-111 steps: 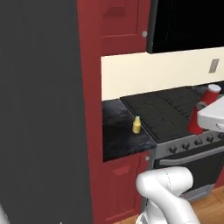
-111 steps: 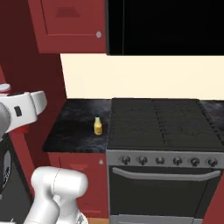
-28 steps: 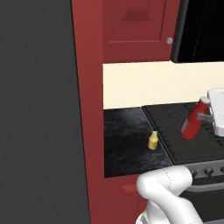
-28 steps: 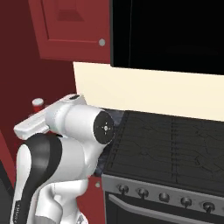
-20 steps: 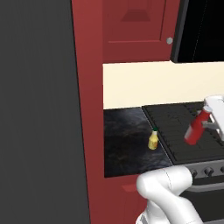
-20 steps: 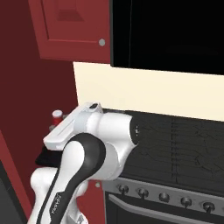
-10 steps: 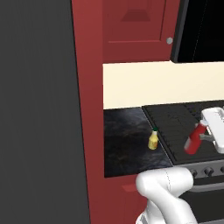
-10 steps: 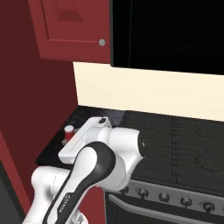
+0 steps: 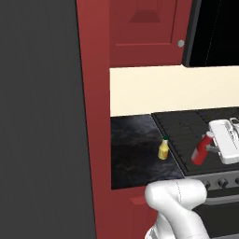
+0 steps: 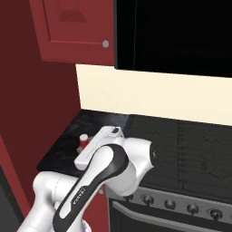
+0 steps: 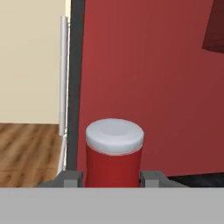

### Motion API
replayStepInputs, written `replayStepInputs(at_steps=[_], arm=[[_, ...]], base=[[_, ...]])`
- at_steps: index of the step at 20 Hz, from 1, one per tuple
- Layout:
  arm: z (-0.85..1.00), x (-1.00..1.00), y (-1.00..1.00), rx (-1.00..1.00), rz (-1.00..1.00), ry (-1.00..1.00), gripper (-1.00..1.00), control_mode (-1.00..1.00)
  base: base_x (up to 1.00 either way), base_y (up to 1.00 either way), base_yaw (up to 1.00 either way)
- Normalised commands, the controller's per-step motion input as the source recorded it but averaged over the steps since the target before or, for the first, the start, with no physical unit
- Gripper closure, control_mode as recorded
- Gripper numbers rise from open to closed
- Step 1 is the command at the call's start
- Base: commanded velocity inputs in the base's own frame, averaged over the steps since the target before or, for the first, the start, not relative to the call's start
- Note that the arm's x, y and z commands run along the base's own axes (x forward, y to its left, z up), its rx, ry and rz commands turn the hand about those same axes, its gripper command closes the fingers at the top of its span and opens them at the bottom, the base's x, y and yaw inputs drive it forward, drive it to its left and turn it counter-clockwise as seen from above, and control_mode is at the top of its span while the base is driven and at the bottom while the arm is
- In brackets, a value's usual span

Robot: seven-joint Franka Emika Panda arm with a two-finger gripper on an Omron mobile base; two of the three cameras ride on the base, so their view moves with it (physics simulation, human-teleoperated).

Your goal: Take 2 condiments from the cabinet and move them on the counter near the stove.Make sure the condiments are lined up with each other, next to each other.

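My gripper point(image 9: 211, 146) is shut on the slim red condiment point(image 9: 200, 149), which has a white cap. It hangs tilted over the front left of the stove point(image 9: 186, 128). In the hand view the red bottle point(image 11: 114, 153) stands between the two fingertips point(image 11: 72, 178), cap upward. In the right base view its cap point(image 10: 83, 137) peeks out from behind my arm. The yellow condiment point(image 9: 163, 149) stands upright on the black counter point(image 9: 133, 149), just left of the stove's edge. The dark red cabinet point(image 9: 144, 32) hangs above with its door closed.
A tall dark grey block point(image 9: 42, 116) and a red side panel point(image 9: 95, 116) wall in the counter on the left. A black appliance point(image 10: 172, 36) hangs over the stove point(image 10: 190, 154). Knobs point(image 10: 192, 208) line the stove's steel front.
The gripper has come down with the red bottle and drifted a little left, toward the yellow bottle. The yellow bottle has not moved.
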Motion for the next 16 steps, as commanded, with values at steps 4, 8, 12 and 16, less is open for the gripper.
replayStepInputs(at_steps=[4,8,12,16], arm=[[-0.23,0.33,-0.05,0.00,0.00,0.01,1.00,-1.00],[-0.19,0.22,0.00,-0.01,0.00,0.01,1.00,-1.00],[-0.32,0.19,0.00,-0.02,0.00,0.00,1.00,-1.00],[-0.47,0.18,0.00,-0.06,0.00,0.00,1.00,-1.00]], base=[[0.00,0.00,0.00],[0.00,0.00,0.00],[0.00,0.00,0.00],[0.00,0.00,0.00]])
